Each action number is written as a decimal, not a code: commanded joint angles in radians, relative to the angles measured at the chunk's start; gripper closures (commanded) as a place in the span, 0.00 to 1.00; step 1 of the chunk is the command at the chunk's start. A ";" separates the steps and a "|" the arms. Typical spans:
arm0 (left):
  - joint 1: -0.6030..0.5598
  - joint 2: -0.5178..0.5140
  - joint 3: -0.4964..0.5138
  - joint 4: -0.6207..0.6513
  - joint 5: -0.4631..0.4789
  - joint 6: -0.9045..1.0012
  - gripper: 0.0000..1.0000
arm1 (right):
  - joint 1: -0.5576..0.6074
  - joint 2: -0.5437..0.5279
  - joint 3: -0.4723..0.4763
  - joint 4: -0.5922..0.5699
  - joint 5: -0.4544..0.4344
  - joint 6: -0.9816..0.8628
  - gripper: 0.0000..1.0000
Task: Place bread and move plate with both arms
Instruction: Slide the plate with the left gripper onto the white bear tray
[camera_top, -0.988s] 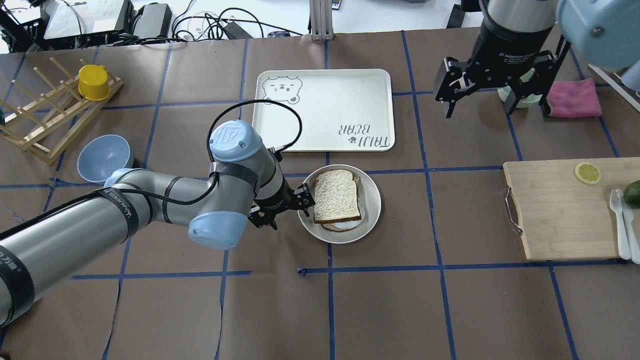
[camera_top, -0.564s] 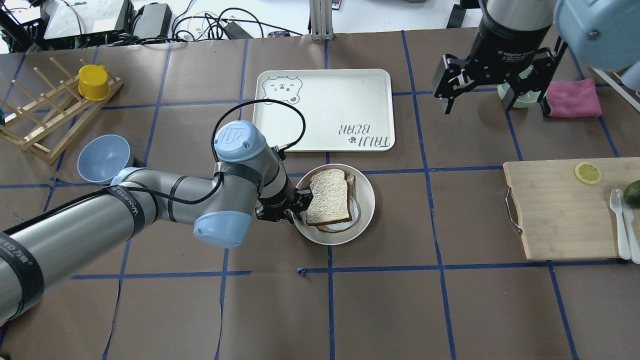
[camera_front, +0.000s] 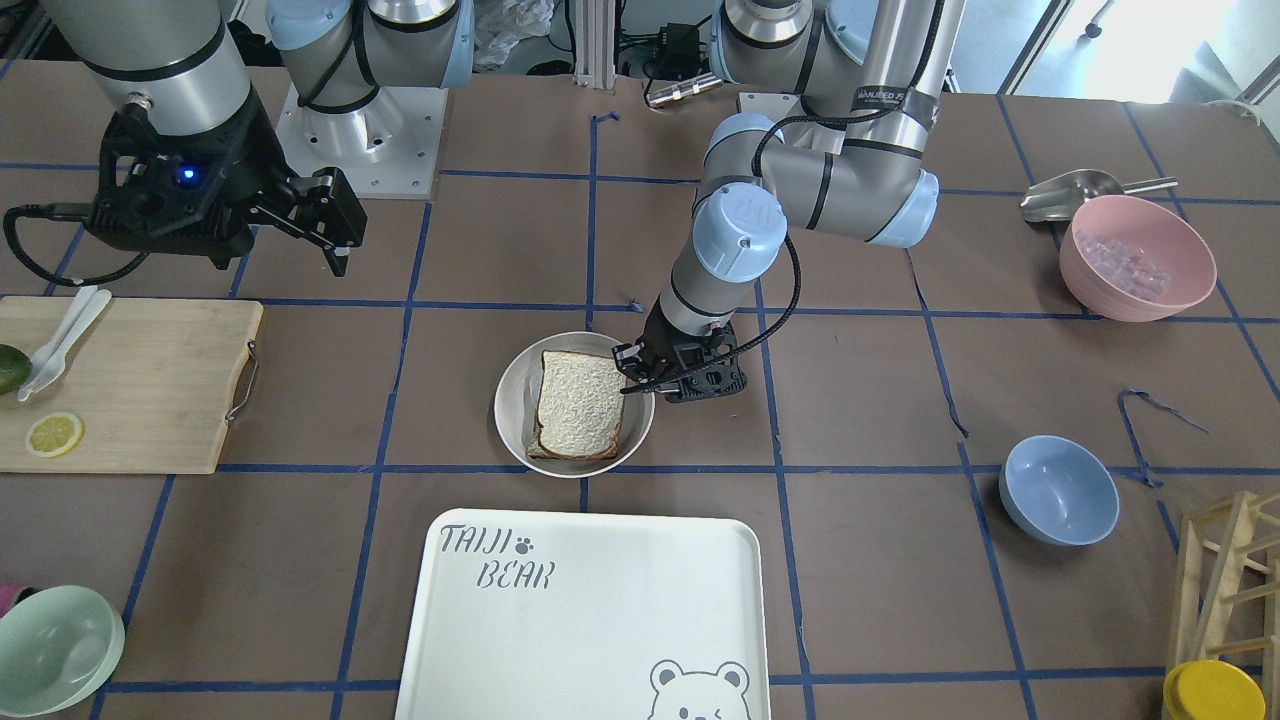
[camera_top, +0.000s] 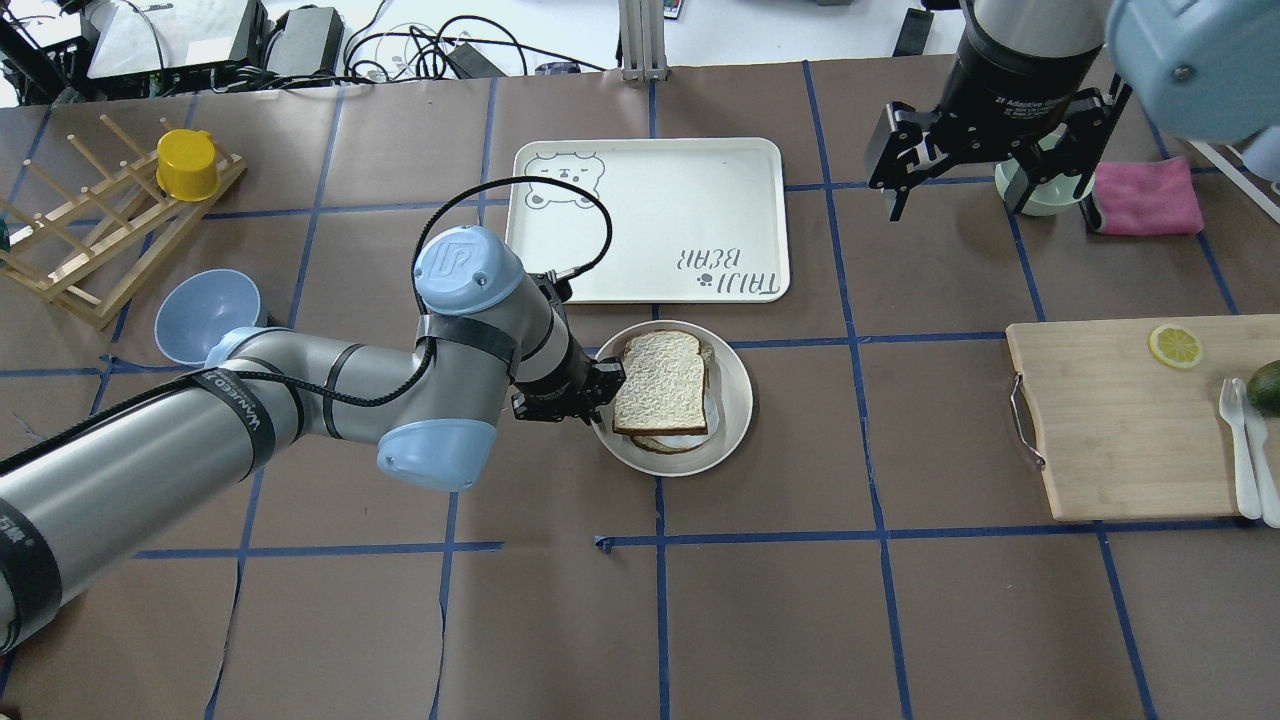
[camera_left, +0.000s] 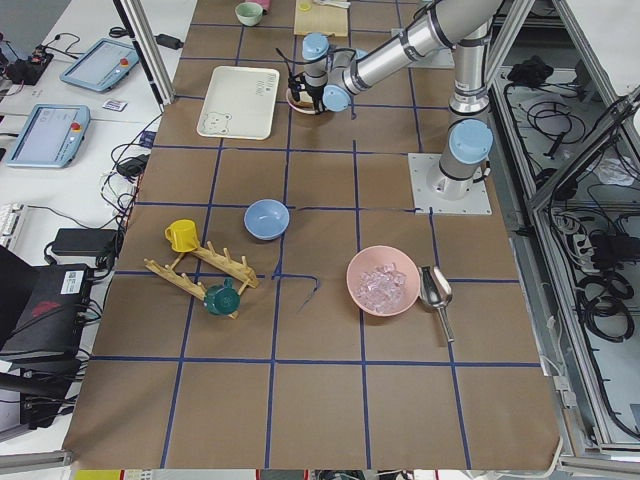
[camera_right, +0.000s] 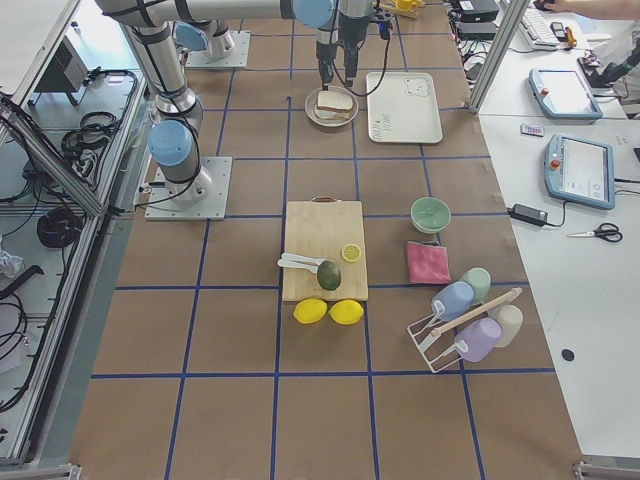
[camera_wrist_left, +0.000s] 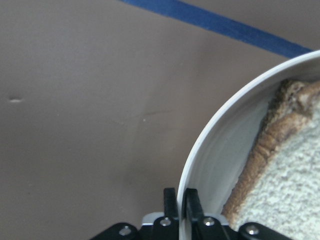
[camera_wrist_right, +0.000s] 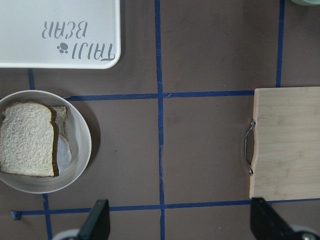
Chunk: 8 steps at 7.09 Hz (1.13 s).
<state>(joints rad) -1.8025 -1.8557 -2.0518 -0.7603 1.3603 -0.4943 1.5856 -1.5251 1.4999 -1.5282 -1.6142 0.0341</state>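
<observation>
Seen from overhead, the plate (camera_top: 738, 398) sits near the table's middle. The bread (camera_top: 661, 397) lies flat in it on top of a second slice (camera_top: 709, 362), whose edge peeks out at the bread's 2 o'clock.

The left gripper (camera_top: 597, 393) meets the plate at its 9 o'clock. The left wrist view shows its two fingers (camera_wrist_left: 192, 202) pressed together on the raised rim, one outside and one inside. The left arm (camera_top: 300, 395) carries a round "UR" logo on its light-blue cap (camera_top: 462, 258) and a black strap (camera_top: 245, 415) that seems to read "WANHEED".

At the plate's 12 o'clock, near it but apart, lies the white tray (camera_top: 650, 200), printed "TAIJI BEAR" with a paw mark and a bear's face.

The right gripper (camera_top: 952, 205) hangs above the table at about the plate's 2 o'clock, well apart. Its fingers are spread wide and hold nothing, and its body reads "2F Adaptive".

A wooden cutting board (camera_top: 1120, 430) lies at the plate's 3 o'clock.
</observation>
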 joint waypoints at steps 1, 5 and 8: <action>0.008 0.064 0.001 0.022 -0.032 0.002 1.00 | -0.001 0.002 0.000 -0.006 0.000 -0.003 0.00; 0.101 -0.020 0.198 0.019 -0.098 0.003 1.00 | -0.003 0.002 0.000 -0.016 -0.001 -0.002 0.00; 0.124 -0.231 0.445 -0.034 -0.104 -0.033 1.00 | -0.001 0.002 0.000 -0.016 0.000 -0.002 0.00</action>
<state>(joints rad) -1.6873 -2.0028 -1.7017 -0.7589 1.2586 -0.5119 1.5839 -1.5238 1.5002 -1.5447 -1.6169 0.0334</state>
